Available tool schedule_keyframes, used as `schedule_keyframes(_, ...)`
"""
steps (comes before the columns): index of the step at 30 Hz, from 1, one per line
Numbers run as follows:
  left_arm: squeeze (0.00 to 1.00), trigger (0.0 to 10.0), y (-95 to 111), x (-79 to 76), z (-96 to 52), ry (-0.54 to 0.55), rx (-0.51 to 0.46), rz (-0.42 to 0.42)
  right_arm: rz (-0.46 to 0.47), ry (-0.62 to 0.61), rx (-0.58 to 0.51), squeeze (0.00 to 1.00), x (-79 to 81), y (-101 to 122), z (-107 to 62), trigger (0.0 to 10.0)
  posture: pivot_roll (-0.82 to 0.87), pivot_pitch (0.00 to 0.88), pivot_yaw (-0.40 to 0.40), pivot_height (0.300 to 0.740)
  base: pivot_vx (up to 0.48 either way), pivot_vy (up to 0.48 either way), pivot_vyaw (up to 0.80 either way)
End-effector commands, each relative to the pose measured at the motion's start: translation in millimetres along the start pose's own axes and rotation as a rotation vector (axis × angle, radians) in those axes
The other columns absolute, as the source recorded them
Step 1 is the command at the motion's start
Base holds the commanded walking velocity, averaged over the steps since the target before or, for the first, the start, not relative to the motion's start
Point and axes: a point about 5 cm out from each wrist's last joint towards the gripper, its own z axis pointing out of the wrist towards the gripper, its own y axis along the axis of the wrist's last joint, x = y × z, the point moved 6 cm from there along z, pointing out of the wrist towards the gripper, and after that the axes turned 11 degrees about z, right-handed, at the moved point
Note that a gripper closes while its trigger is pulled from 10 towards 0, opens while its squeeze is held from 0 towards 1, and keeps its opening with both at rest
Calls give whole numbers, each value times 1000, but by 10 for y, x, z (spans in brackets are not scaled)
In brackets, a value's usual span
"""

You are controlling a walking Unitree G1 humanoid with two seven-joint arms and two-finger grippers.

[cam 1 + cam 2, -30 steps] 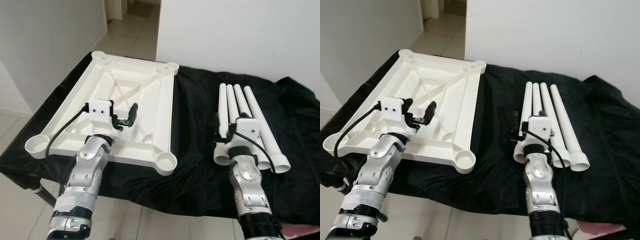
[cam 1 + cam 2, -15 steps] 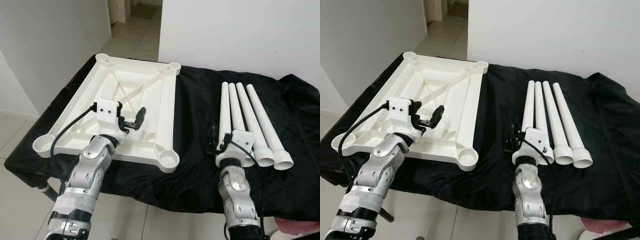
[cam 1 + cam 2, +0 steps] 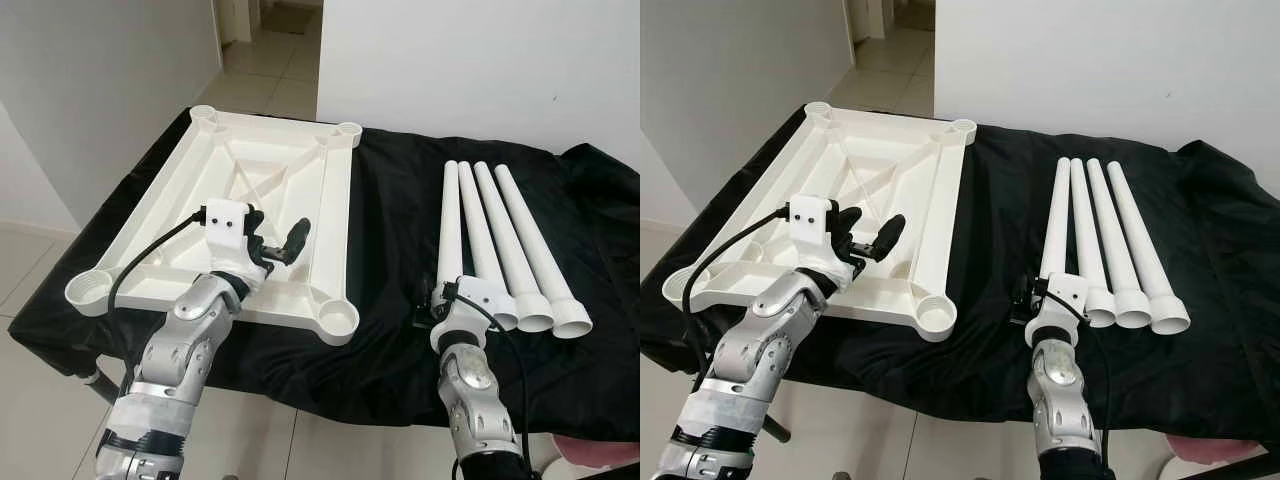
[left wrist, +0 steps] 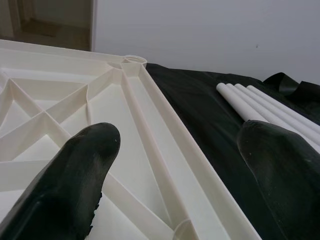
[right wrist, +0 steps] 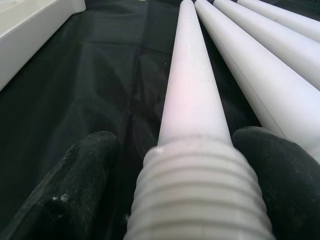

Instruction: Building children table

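On the black cloth [image 3: 390,230] over the work surface, the white tabletop [image 3: 240,200] lies upside down on the robot's left, its ribbed underside up and a round leg socket [image 3: 336,319] at each corner; four white table legs [image 3: 500,240] lie side by side on the right, wide ends toward the robot. The leftmost leg [image 5: 192,100] has its threaded end between the fingers [image 5: 75,190] of the right gripper [image 5: 197,185], one on each side of the thread; whether they press on it I cannot tell. The left gripper [image 3: 278,243] hangs above the tabletop near its right rim, fingers [image 4: 75,170] spread apart and holding nothing. Behind the table stand a white wall [image 3: 470,60] and a tiled corridor floor [image 3: 265,75].
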Motion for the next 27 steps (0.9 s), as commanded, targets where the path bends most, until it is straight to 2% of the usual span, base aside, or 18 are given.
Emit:
schedule_keyframes(1, 0, 10000, 29, -173, -24, -148, -18, -3, 0, -12, 24, 0, -49, -44, 10, 10000, 4, 2, -20, 740, 0, 0, 0)
schedule_keyframes(8, 0, 10000, 50, -159, -44, -134, -14, -2, 2, 19, 54, 0, 22, -96, 68, 10000, 11, 1, -24, 740, 0, 0, 0)
schedule_keyframes(9, 0, 10000, 57, -158, -48, -133, -14, -3, 8, 32, 68, 0, 50, -127, 73, 4039, 12, 3, -24, 740, 0, 0, 0)
schedule_keyframes(10, 0, 10000, 65, -158, -56, -132, -13, -2, 28, 40, 101, 0, 75, -199, 61, 941, 13, 1, -25, 740, 0, 0, 0)
schedule_keyframes(12, 0, 10000, 67, -157, -58, -132, -13, -1, 37, 40, 115, 0, 78, -228, 53, 941, 13, 1, -25, 740, 0, 0, 0)
schedule_keyframes(13, 0, 10000, 71, -156, -60, -132, -13, 3, 44, 32, 132, 0, 67, -269, 38, 0, 11, 0, -23, 740, 0, 0, 0)
schedule_keyframes(21, 0, 10000, 89, -161, -47, -133, -15, 8, 39, 20, 142, 0, 24, -312, 12, 0, -1, 0, -16, 740, 0, 0, 0)
schedule_keyframes(22, 0, 10000, 93, -170, -41, -139, -18, 4, 39, 17, 138, 0, 12, -299, 18, 3843, -1, 0, -16, 740, 0, 0, 0)
schedule_keyframes(23, 0, 10000, 93, -170, -41, -139, -18, 4, 39, 17, 138, 0, 12, -299, 18, 3843, -1, 0, -16, 740, 0, 0, 0)
schedule_keyframes(24, 0, 10000, 89, -176, -34, -143, -14, -4, 29, 21, 121, 0, 5, -265, 27, 10000, -6, 0, -16, 740, 0, 0, 0)
schedule_keyframes(25, 0, 10000, 86, -193, -26, -158, -11, -24, 21, 31, 74, 0, 10, -170, 39, 10000, -10, 0, -16, 740, 0, 0, 0)
schedule_keyframes(26, 0, 10000, 86, -193, -26, -158, -11, -24, 21, 31, 74, 0, 10, -170, 39, 10000, -10, 0, -16, 740, 0, 0, 0)
schedule_keyframes(27, 0, 10000, 78, -220, -23, -185, -5, -47, 16, 44, 12, 0, 24, -47, 45, 10000, -16, 0, -15, 740, 0, 0, 0)
